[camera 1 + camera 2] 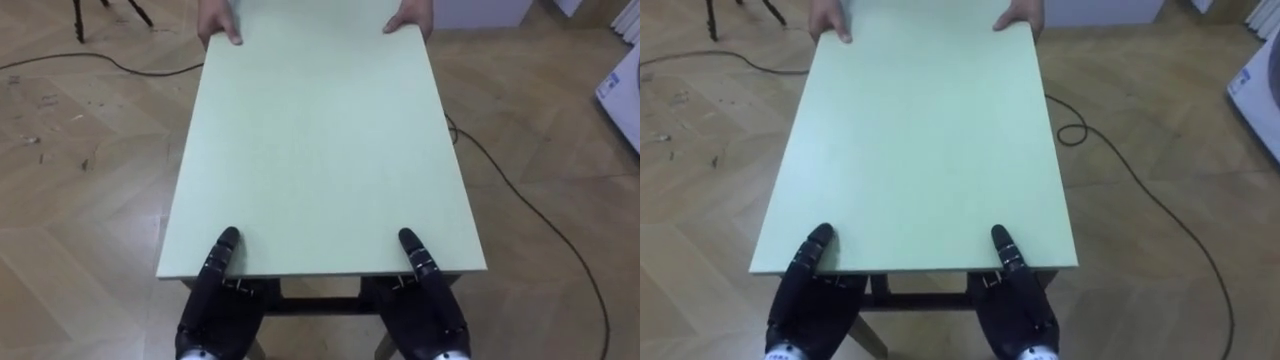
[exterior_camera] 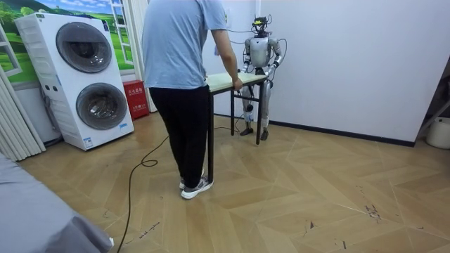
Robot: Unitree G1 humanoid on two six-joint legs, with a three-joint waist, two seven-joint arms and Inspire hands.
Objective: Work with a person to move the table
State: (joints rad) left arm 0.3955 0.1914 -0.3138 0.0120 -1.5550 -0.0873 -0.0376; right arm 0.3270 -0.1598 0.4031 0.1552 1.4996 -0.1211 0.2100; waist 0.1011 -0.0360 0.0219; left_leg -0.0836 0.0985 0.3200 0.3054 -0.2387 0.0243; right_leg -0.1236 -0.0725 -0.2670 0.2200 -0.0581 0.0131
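Left hand [image 1: 215,300]: thumb on top, fingers tucked beneath, pinching the table [image 1: 320,150] at its near edge.
Right hand [image 1: 432,305]: mirrors it, likely keeping the load level.
Table: pale green top, between robot and person.
Person's hands [image 1: 222,28]: gripping the far corners, sharing the carry.

Floored in herringbone wood [image 2: 316,190]; closed at the far right by a plain white wall [image 2: 351,63]. Furnished at far left with two stacked white washing machines [image 2: 88,77], flanked by a pale curtain [image 2: 17,119] and a red box [image 2: 137,98].
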